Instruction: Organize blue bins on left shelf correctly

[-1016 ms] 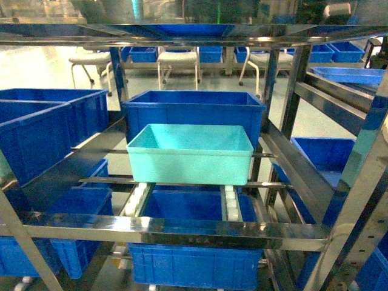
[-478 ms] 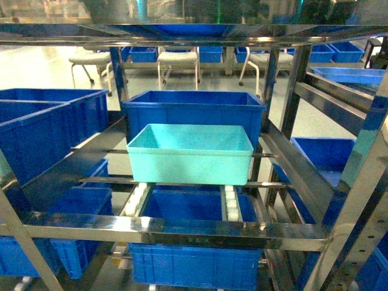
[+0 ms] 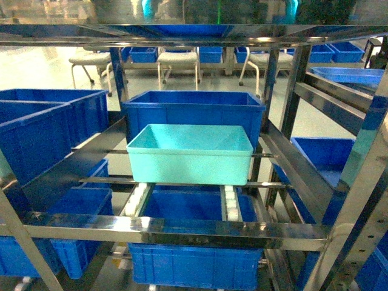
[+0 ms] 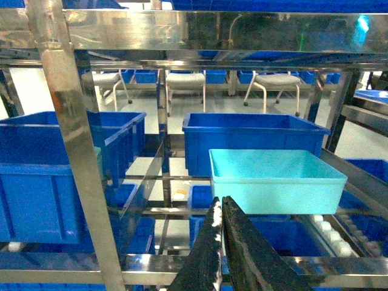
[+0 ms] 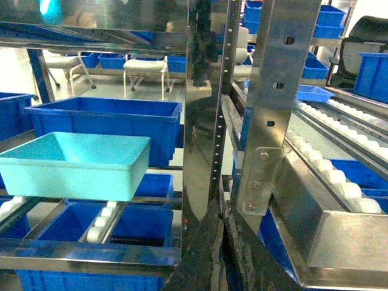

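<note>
Light turquoise rectangular plastic tub sits centre frame on the shiny stainless-steel rack's white roller tracks, touching the royal-blue bin behind; left claw and right claw are both clenched, empty, short of it; risk: a clenched claw could shove the tub along the rollers or strike the front beam.

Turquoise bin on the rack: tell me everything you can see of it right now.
The turquoise bin is a light, glossy plastic tub with smooth sloping walls and a flat rim. It is empty and upright, resting on the white roller tracks of the steel rack, directly in front of a darker blue bin. No gripper touches it.
</note>
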{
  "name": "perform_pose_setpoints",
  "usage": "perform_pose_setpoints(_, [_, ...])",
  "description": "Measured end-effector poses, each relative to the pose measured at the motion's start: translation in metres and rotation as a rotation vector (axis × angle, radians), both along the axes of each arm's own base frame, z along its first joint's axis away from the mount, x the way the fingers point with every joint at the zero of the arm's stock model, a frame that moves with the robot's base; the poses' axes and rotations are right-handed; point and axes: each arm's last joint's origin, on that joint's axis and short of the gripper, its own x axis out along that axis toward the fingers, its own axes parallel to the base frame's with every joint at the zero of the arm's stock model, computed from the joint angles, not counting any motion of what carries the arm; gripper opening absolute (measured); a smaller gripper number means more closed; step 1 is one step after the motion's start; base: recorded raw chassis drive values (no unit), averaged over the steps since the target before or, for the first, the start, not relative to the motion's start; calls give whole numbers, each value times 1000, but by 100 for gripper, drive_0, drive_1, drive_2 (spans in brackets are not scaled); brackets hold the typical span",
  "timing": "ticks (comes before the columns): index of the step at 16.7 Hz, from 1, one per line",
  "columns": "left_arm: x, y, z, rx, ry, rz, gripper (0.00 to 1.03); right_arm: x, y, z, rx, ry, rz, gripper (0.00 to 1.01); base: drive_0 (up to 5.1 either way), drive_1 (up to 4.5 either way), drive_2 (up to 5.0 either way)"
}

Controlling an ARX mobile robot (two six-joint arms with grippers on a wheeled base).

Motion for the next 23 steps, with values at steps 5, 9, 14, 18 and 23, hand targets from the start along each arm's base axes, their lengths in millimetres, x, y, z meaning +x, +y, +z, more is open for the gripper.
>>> perform_pose_setpoints(5, [-13,0,3,0,-11,0,2,-16,0,6,0,-27,0,2,0,0,0])
perform_pose_setpoints(9, [-15,0,3,0,-10,0,2,-18,0,6,0,-25,0,2,0,0,0])
perform_pose_setpoints(14, [-21,0,2,0,-11,0,2,-25,0,6,0,-27,0,2,0,0,0])
perform_pose_setpoints(18, [-34,0,-3,0,16,0,2,-30,0,6,0,-27,0,2,0,0,0])
perform_pose_setpoints(23, [-34,0,-2,0,6,0,2,-42,0,2,0,-18,3,2,0,0,0])
